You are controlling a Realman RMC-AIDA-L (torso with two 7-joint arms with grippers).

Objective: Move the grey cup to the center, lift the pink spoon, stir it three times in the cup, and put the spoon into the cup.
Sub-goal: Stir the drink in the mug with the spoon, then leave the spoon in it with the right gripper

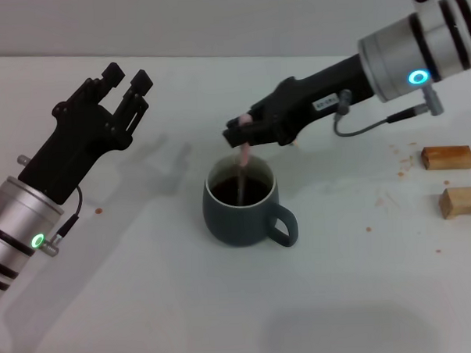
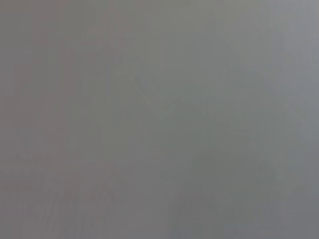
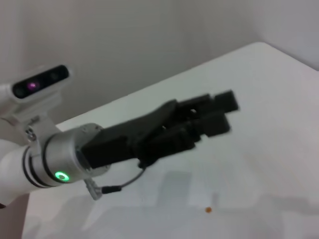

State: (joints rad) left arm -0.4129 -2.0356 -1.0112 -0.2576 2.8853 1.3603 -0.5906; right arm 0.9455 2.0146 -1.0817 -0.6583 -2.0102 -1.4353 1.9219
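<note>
The grey cup stands near the middle of the table, handle toward the front right, holding dark brown liquid. My right gripper hangs just above its far rim, shut on the pink spoon, which stands nearly upright with its lower end dipped in the liquid. My left gripper is raised at the far left, open and empty, well away from the cup. It also shows in the right wrist view. The left wrist view shows only plain grey.
Two wooden blocks lie at the right edge of the white table. Small brown spots are scattered on the table near them and by the left arm.
</note>
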